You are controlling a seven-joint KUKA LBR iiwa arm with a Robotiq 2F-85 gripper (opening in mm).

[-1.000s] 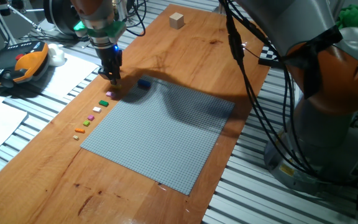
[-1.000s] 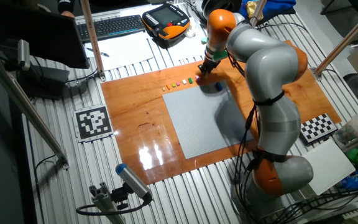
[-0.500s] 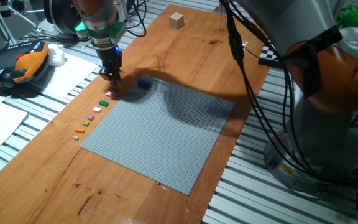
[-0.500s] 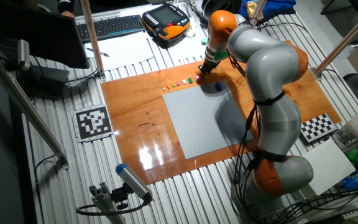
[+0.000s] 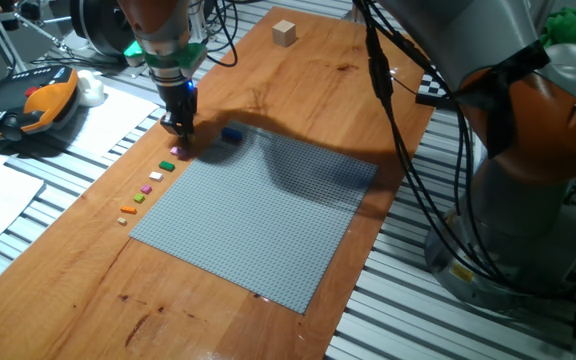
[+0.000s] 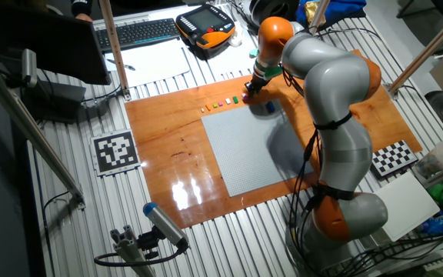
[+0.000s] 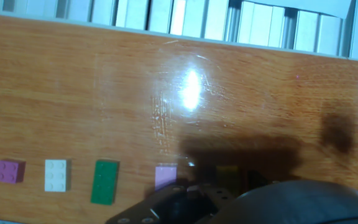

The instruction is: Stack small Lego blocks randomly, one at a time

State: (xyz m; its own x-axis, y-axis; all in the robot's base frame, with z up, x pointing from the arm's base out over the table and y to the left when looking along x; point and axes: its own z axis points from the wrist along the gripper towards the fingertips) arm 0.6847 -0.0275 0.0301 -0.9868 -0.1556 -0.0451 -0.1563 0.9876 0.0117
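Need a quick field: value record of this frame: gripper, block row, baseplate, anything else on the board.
gripper: low over the wooden board, at the far end of the block row; open or shut cannot be told
block row: small Lego blocks lined up on the wood beside the baseplate's left edge
hand view, left to right: purple block, white block, green block, pink block
blue block: near the baseplate's far corner
baseplate: grey, studded, flat
wooden cube: far end of board

No readable text, brand or number is showing anywhere. Two printed signs are lying on the table: a black-and-white square marker [image 6: 115,151] and a checkerboard [image 6: 394,158], both without letters.
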